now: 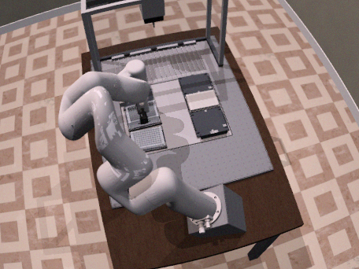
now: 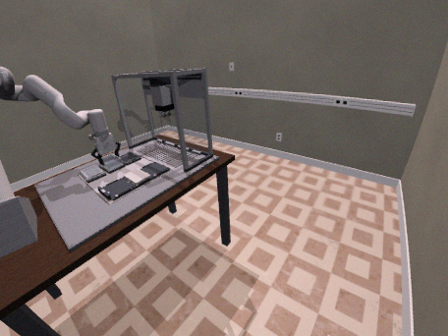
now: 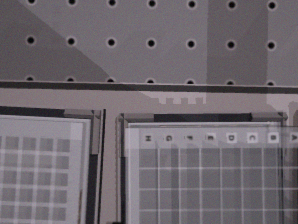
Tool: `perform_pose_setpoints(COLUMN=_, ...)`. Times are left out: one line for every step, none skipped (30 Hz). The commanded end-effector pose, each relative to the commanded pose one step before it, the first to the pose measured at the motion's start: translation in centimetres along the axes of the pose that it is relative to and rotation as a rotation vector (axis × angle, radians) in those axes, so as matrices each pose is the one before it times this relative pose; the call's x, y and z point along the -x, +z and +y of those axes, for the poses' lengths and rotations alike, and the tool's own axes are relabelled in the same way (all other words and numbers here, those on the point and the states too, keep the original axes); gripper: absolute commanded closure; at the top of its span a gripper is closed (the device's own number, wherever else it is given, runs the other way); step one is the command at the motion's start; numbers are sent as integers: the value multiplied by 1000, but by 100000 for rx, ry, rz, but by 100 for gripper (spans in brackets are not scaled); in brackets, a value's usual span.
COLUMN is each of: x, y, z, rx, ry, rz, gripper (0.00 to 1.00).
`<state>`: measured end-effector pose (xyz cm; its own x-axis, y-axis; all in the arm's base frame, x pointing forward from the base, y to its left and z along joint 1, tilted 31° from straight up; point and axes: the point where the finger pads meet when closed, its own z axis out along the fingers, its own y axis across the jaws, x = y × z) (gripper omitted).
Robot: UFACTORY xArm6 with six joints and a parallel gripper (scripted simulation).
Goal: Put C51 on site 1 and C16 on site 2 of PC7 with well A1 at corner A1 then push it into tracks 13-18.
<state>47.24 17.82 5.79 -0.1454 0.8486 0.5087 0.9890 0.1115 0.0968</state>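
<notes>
My gripper (image 1: 143, 118) (image 2: 109, 158) is open above C51, its fingers spread; whether the fingertips reach down beside the block is too small to tell. C51 (image 1: 133, 117) (image 2: 112, 163) (image 3: 215, 175), a pale grey deep-well block, lies in nest S2, its row letters H to A showing in the wrist view. C15 (image 1: 147, 138) (image 2: 91, 174) (image 3: 42, 172) lies in nest S1. C16 (image 2: 130, 158) is on the carrier's middle site; nest S3 is empty, mostly hidden behind the arm in the top view. The carrier PC7 (image 1: 209, 121) (image 2: 119, 188) lies on the apron, with dark ends and a pale middle section.
The loading rails (image 1: 177, 64) (image 2: 164, 152) lie beyond the apron, under the instrument frame (image 1: 224, 28) (image 2: 178, 119). A dark-tipped head (image 1: 153, 10) (image 2: 163, 96) hangs from that frame. The perforated deck (image 1: 232, 158) (image 3: 130, 25) surrounds the apron. No lit lamp can be made out.
</notes>
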Motion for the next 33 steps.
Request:
perform_pose_setpoints(x=-24, y=-135, z=145, rx=372, ry=-82, rz=-13, gripper=0)
perform_pose_setpoints(x=0, y=-1, z=4, rx=11, ry=-2, rz=0, gripper=0)
perform_pose_setpoints(x=0, y=-1, z=1, rx=4, ry=-1, rz=0, gripper=0)
perform_pose_setpoints(x=1, y=9, z=-3, rx=-8, ry=1, rz=1, gripper=0)
perform_pose_setpoints(x=0, y=0, z=0, rx=0, ry=0, rz=0, gripper=0)
perform_pose_setpoints(x=0, y=0, z=0, rx=0, ry=0, rz=0, gripper=0)
perform_pose_setpoints(x=0, y=0, z=0, rx=0, ry=0, rz=0, gripper=0)
perform_pose_setpoints(x=-1, y=-6, z=4, rx=10, ry=-1, rz=-1, gripper=0)
perform_pose_setpoints(x=0, y=2, z=-2, rx=-4, ry=1, rz=0, gripper=0)
perform_pose_setpoints(x=0, y=1, z=-1, rx=-2, ry=0, rz=0, gripper=0)
perform_pose_setpoints(x=0, y=-1, z=0, rx=1, ry=0, rz=0, gripper=0)
perform_pose_setpoints(x=0, y=-35, z=-2, rx=-5, ry=0, rz=1, gripper=100)
perform_pose_setpoints(x=0, y=0, z=0, rx=0, ry=0, rz=0, gripper=100)
perform_pose_setpoints(x=0, y=0, z=0, rx=0, ry=0, rz=0, gripper=100)
perform_pose_setpoints(x=0, y=0, z=0, rx=0, ry=0, rz=0, gripper=100)
perform_pose_setpoints(x=0, y=0, z=0, rx=0, ry=0, rz=0, gripper=100)
perform_pose_setpoints(x=0, y=0, z=0, rx=0, ry=0, rz=0, gripper=100)
perform_pose_setpoints(x=0, y=-1, z=0, rx=0, ry=0, rz=0, gripper=100)
perform_pose_setpoints(x=0, y=0, z=0, rx=0, ry=0, rz=0, gripper=100)
perform_pose_setpoints(x=0, y=0, z=0, rx=0, ry=0, rz=0, gripper=100)
perform_pose_setpoints(x=0, y=0, z=0, rx=0, ry=0, rz=0, gripper=100)
perform_pose_setpoints(x=0, y=0, z=0, rx=0, ry=0, rz=0, gripper=100)
perform_pose_setpoints(x=1, y=7, z=-6, rx=-17, ry=3, rz=1, gripper=100)
perform_pose_setpoints(x=0, y=-1, z=1, rx=3, ry=-1, rz=0, gripper=100)
perform_pose_setpoints(x=0, y=0, z=0, rx=1, ry=0, rz=0, gripper=100)
perform_pose_setpoints(x=0, y=1, z=-1, rx=-2, ry=0, rz=0, gripper=100)
perform_pose_setpoints(x=0, y=1, z=-1, rx=-3, ry=1, rz=0, gripper=100)
perform_pose_setpoints(x=-1, y=-7, z=6, rx=18, ry=-3, rz=-1, gripper=100)
perform_pose_setpoints(x=0, y=0, z=0, rx=0, ry=0, rz=0, gripper=100)
perform_pose_setpoints(x=1, y=7, z=-6, rx=-17, ry=2, rz=1, gripper=100)
perform_pose_setpoints(x=0, y=-2, z=2, rx=5, ry=0, rz=0, gripper=100)
perform_pose_setpoints(x=0, y=-1, z=1, rx=3, ry=-1, rz=0, gripper=100)
perform_pose_setpoints(x=0, y=0, z=0, rx=0, ry=0, rz=0, gripper=100)
